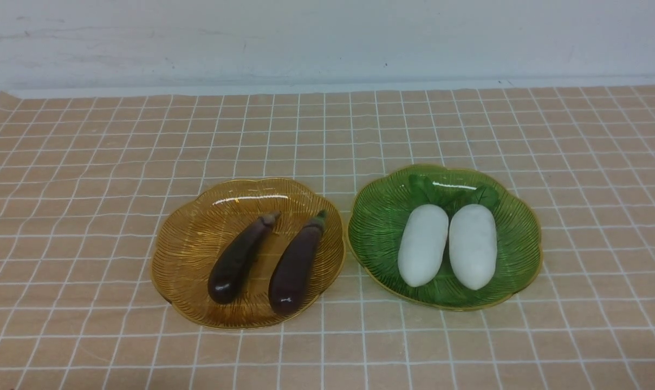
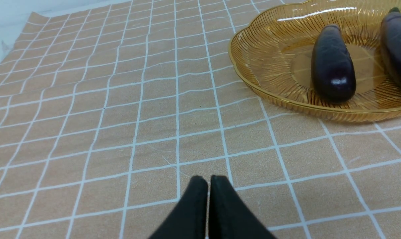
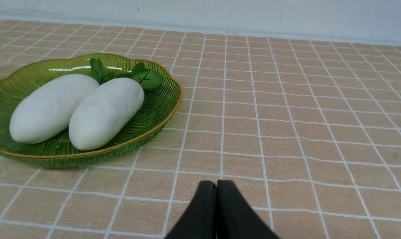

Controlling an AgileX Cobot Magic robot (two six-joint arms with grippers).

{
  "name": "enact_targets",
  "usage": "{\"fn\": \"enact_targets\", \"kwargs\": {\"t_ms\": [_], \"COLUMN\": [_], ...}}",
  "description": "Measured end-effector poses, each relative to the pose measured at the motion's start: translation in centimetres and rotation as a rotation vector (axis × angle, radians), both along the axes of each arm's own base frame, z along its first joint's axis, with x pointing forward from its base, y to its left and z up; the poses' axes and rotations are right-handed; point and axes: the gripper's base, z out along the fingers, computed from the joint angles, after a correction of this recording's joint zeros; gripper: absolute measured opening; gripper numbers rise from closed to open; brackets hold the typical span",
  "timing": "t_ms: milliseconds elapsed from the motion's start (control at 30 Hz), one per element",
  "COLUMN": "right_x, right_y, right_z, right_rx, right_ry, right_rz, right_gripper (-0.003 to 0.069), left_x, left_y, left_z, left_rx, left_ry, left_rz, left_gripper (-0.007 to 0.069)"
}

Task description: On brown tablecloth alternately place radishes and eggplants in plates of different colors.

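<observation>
2 plates on brown cloth (image 1: 327, 346): green plate (image 1: 376, 238) right, 2 radishes (image 1: 422, 246) inside; amber plate (image 1: 183, 244) left, 2 eggplants (image 1: 292, 271) inside, long axes slanting away rightward. Left tool (image 2: 209, 181) nearer eggplants, right tool (image 3: 217, 186) nearer radishes; both closed, holding nothing. Only wrist views show tools. Sorting looks finished.

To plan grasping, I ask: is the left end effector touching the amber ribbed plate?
Apart: the left wrist view shows bare cloth between plate and end effector.
</observation>
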Motion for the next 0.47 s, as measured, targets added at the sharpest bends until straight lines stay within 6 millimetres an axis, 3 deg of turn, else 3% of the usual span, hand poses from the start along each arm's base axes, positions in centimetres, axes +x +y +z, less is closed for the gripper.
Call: {"fn": "enact_targets", "kwargs": {"t_ms": [467], "right_x": [0.0], "right_y": [0.0], "right_z": [0.0], "right_rx": [0.01], "right_ry": [0.0], "right_rz": [-0.002], "right_gripper": [-0.0015], "left_x": [0.0], "left_y": [0.0], "left_z": [0.0], "left_rx": [0.0], "left_ry": [0.0], "left_rz": [0.0], "left_gripper": [-0.0003]}}
